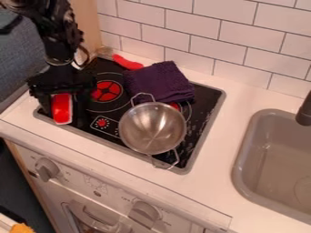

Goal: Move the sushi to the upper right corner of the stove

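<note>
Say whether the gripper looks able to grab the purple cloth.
Probably not now: the gripper has the red-and-white sushi between its fingers. With those free, the cloth looks reachable, its top mostly uncovered.

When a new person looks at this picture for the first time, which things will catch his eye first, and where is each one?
Probably the shiny pot first, on the right front part of the black stove. Next, the purple cloth bunched just behind it. The bright red and white sushi also stands out at the stove's left front, between the jaws of the black gripper.
</note>
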